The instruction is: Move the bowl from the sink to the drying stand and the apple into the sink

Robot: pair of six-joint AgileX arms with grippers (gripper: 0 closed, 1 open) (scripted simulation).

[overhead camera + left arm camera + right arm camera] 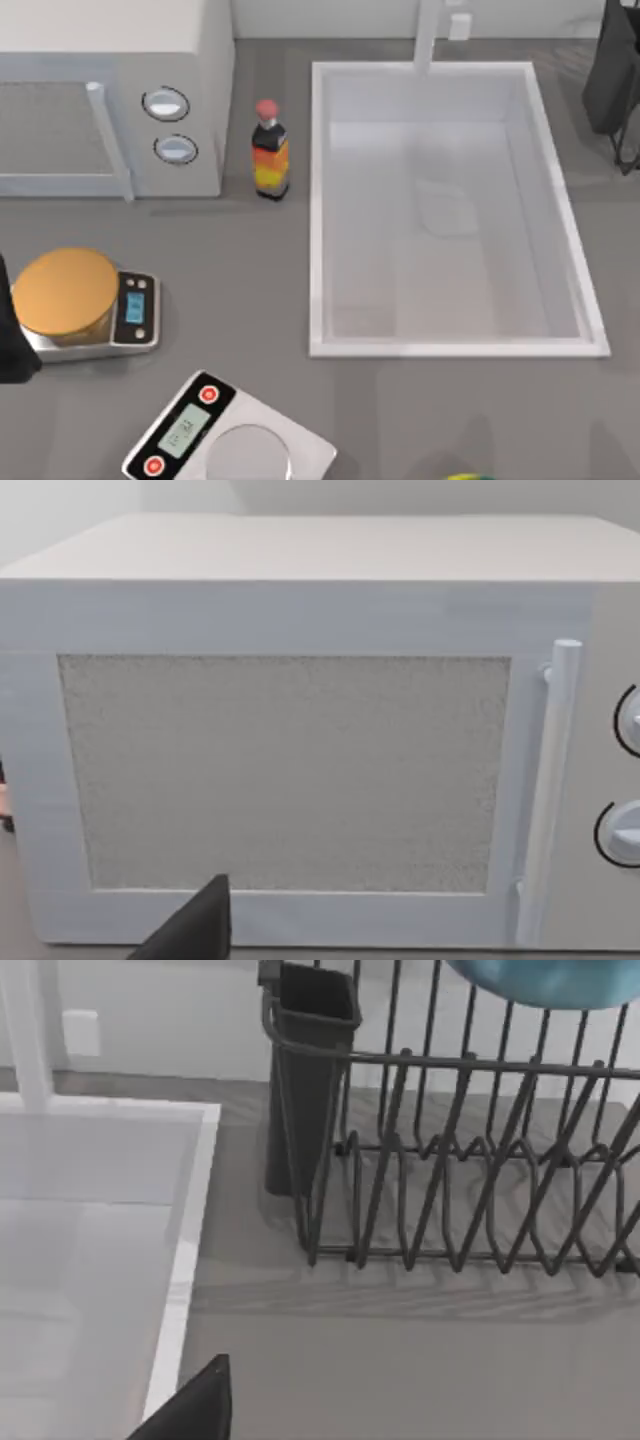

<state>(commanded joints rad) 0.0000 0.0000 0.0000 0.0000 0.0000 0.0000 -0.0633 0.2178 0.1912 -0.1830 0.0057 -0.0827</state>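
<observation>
Top view, white sink [318, 200] at right of the table, left arm [12, 340] at left edge, left wrist view, microwave [300, 740] close ahead, right wrist view, bowl [545, 980] apparently above the drying stand [470, 1190], both grippers' jaw state cannot be told.

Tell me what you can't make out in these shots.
- Bowl: right wrist view, cut off by the edge above the drying stand; seating unclear.
- Yellow-green thing: top view, cut off by the edge.
- Left pincer: left wrist view, one dark tip visible; open or shut unclear.
</observation>
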